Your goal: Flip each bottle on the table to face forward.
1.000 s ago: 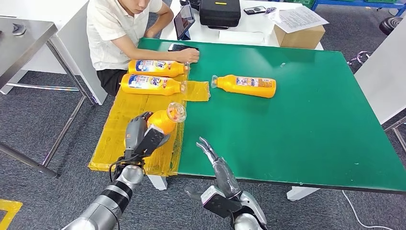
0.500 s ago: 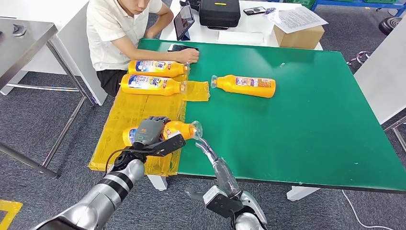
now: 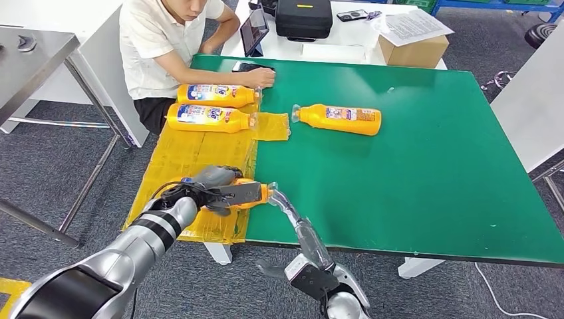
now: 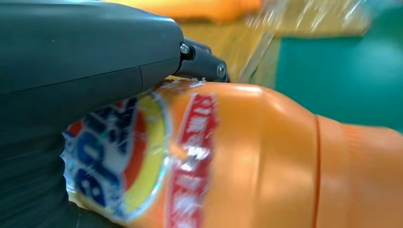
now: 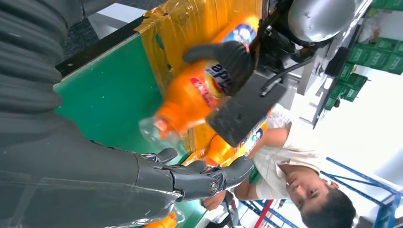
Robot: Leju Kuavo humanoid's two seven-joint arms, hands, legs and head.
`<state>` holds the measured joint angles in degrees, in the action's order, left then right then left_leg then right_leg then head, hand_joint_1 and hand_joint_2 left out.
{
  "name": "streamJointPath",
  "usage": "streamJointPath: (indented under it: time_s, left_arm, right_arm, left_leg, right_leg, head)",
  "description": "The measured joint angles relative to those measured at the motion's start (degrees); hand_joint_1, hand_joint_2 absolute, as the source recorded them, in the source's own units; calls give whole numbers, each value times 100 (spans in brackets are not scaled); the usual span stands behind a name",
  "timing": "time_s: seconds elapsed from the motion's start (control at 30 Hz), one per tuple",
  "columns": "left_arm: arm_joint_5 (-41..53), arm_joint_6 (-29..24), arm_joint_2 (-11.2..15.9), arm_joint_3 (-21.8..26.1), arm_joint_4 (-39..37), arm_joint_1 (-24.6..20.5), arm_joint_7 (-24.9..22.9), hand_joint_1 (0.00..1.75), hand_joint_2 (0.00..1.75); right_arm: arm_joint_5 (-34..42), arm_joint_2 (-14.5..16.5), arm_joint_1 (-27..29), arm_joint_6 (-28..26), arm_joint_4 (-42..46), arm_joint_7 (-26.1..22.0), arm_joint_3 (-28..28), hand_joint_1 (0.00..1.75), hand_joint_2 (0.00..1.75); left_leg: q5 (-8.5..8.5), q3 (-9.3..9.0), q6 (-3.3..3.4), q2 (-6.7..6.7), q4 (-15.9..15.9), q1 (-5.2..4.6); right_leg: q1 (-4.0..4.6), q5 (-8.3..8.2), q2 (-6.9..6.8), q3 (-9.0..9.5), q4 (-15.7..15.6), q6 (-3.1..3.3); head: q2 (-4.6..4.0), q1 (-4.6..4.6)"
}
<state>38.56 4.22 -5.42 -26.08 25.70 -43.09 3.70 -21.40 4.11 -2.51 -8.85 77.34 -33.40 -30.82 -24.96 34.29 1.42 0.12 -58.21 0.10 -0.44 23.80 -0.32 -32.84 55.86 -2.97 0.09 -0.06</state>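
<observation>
Setting: robot test lab or workshop. Grey carpet floor (image 3: 53, 173); green-topped surface (image 3: 425, 153) ahead of the hands; beyond it a white desk (image 3: 346, 50) carrying cardboard box (image 3: 414, 48), black case (image 3: 304, 17) and tablet (image 3: 256, 28); a seated person (image 3: 166, 40).

1. A person in a white short-sleeved shirt (image 3: 163, 40) is seated at the far-left corner of the green counter (image 3: 412, 173).
2. A brown cardboard box (image 3: 412, 50) and a black case (image 3: 304, 18) are seen on the white desk (image 3: 346, 50) behind.

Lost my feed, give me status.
Left hand grips orange bottle over yellow mat. Right hand open beside its cap. Nothing blocking.
</observation>
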Motion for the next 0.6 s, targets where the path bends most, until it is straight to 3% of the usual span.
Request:
streamJointPath:
  time_s: [0.17,0.43,0.6]
  left_arm:
    - [-358,403,53,99,-185,-112,-103,0,175]
    - [-1168,1063,90,451,-253,-147,331,0,175]
    - [-1469,961,90,513,-201,-96,588,0,175]
  right_arm:
    - [15,27,-117,47,-80,-9,-2,0,175]
    - [139,37,-233,34,-241,-116,-72,0,175]
    - [191,32,-253,-46,-329,-152,-100,0,175]
  left_leg:
    - [6,4,-1,-3,0,0]
    - [6,5,-1,-6,0,-1]
    - [7,6,-1,-6,0,-1]
  right_leg:
    - [0,1,-2,-1,4,1]
    - [-1,1,-5,-2,4,1]
    - [-2,1,-5,-4,4,1]
  head:
    - [0,2]
    - [0,0]
    - [0,0]
